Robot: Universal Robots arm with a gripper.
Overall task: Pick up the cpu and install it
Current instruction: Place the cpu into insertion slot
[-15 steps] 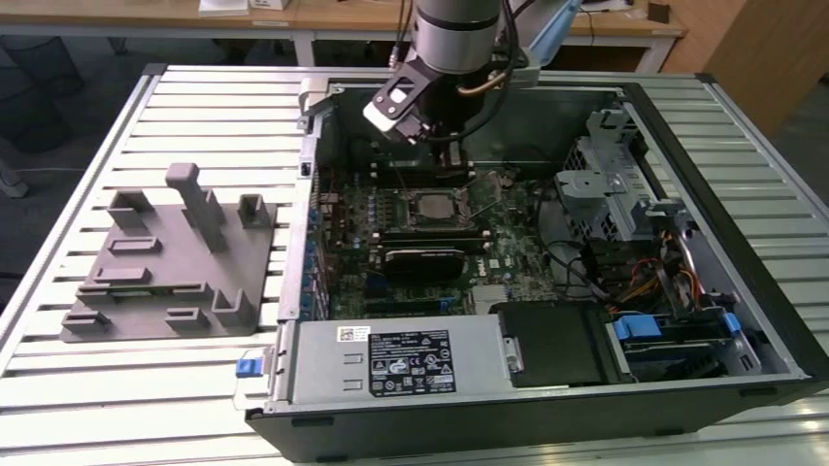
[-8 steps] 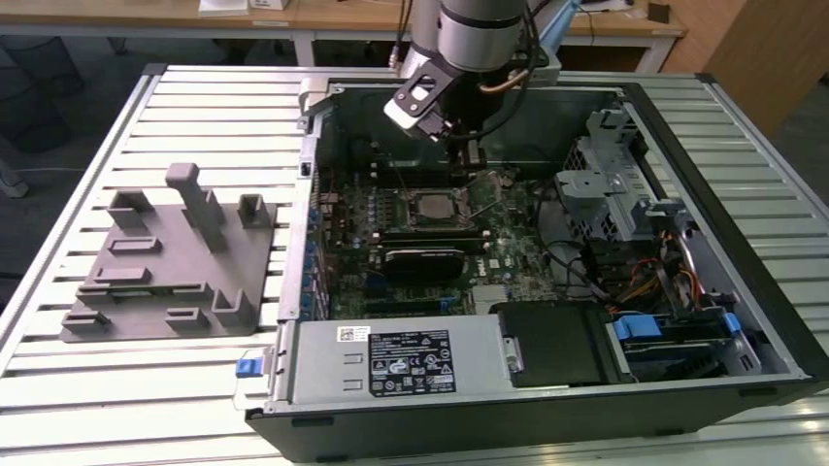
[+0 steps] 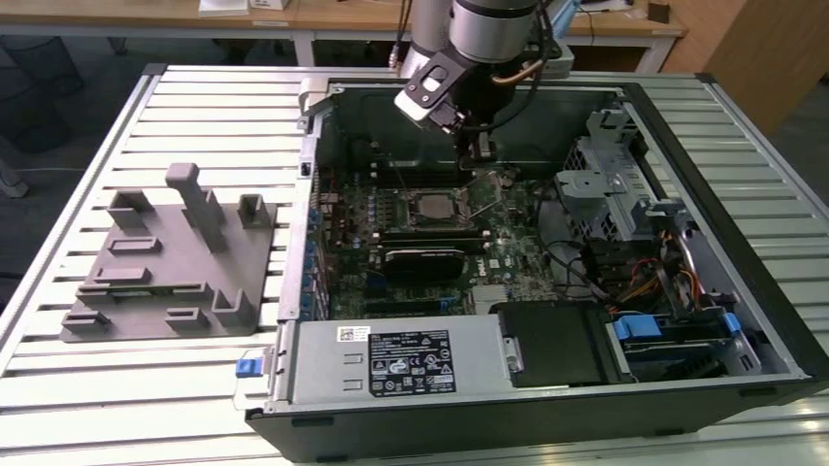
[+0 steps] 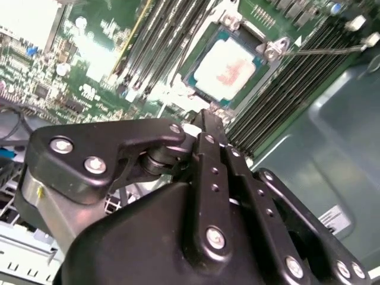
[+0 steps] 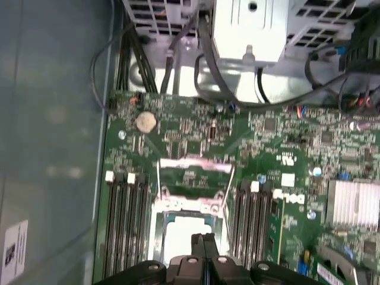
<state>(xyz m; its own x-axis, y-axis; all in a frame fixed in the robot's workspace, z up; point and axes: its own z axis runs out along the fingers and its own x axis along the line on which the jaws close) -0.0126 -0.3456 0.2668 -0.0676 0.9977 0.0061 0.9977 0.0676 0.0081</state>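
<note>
cpu (image 4: 224, 70): silvery-white top, pinkish smear. motherboard (image 5: 178, 142): green. fixture (image 3: 155, 282): grey. gripper (image 4: 208, 117): black. table (image 3: 194, 107): pale, ribbed.

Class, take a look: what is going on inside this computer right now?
A robot arm reaches into the open black computer case. The small silvery square cpu lies in its socket on the green motherboard. The black gripper hangs close above the board near that socket, its jaws shut with nothing visible between them.

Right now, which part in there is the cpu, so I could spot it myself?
Start at the open computer case, with the green motherboard on its floor. Near the board's middle, the cpu lies in a metal-framed socket: a small flat silvery-white square between rows of long dark slots.
</note>
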